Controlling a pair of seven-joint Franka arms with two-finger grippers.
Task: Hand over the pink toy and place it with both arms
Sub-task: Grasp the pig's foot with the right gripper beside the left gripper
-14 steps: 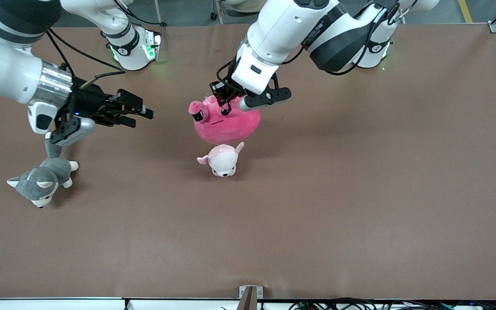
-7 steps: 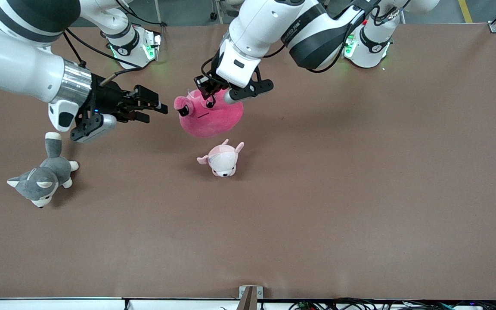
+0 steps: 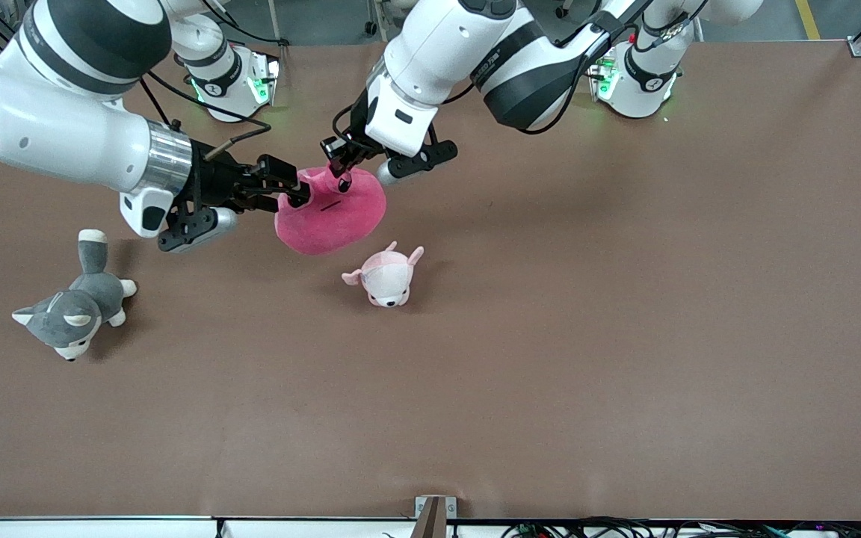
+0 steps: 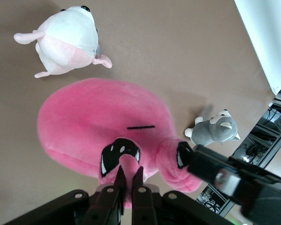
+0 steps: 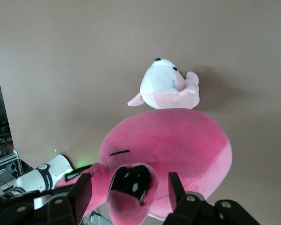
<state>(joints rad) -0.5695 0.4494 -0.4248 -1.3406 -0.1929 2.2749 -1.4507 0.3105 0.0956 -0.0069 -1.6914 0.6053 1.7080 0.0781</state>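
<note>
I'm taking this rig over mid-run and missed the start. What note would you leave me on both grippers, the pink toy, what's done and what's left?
Left gripper: shut on the pink toy, pinching a bit of plush by its eyes and holding it up over the table.
Right gripper: open, its fingers on either side of one of the toy's ears, not yet closed on it.
The small pale pink plush and the grey husky plush lie on the table, untouched.
Done: toy lifted and brought to the right gripper.
Left: right gripper closes, left lets go, then the right arm sets the toy down.
</note>
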